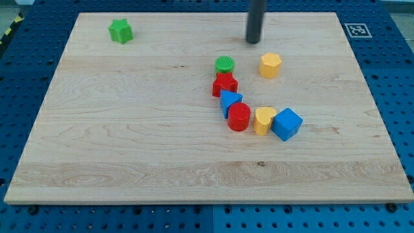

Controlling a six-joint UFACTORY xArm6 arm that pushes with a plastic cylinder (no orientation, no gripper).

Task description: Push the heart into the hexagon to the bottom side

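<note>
A yellow heart [263, 120] lies right of the board's middle, touching a blue cube [286, 123] on its right and a red cylinder [239, 116] on its left. A yellow hexagon [270, 65] lies above it, apart from the others. My tip [253, 41] is near the view's top, just up and left of the yellow hexagon and far above the heart.
A green cylinder [224, 64], a red star [224, 84] and a blue triangle [229, 101] form a curved chain down to the red cylinder. A green star [120, 30] lies at the top left. The wooden board [129, 142] rests on a blue pegboard.
</note>
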